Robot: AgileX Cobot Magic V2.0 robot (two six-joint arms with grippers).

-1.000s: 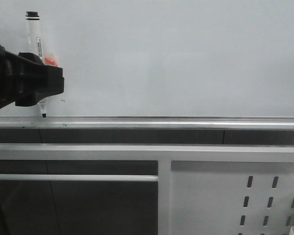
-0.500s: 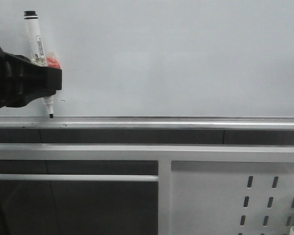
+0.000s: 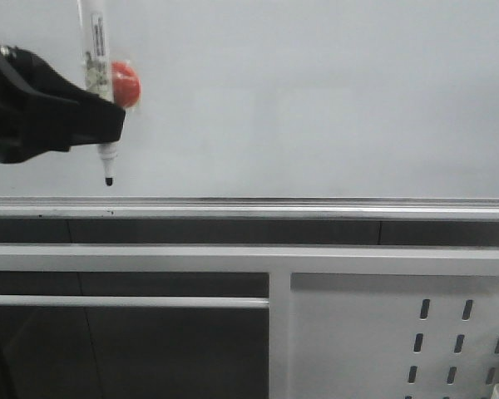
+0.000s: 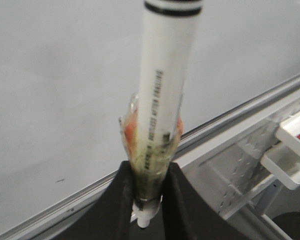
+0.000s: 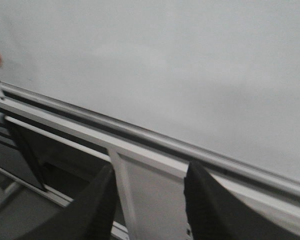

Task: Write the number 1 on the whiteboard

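Blank whiteboard (image 3: 316, 100) spreads right of left hand (image 3: 108, 125) gripping marker (image 3: 96, 50).

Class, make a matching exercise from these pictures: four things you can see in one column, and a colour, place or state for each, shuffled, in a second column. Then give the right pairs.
Things:
1. marker
2. whiteboard
3. right gripper
4. slotted metal panel

Descriptions:
A. open, holding nothing
B. clamped in the left gripper, tip pointing down
C. below the rail, lower right of the front view
D. pale and glossy, no stroke drawn yet

Pairs: 1-B, 2-D, 3-A, 4-C
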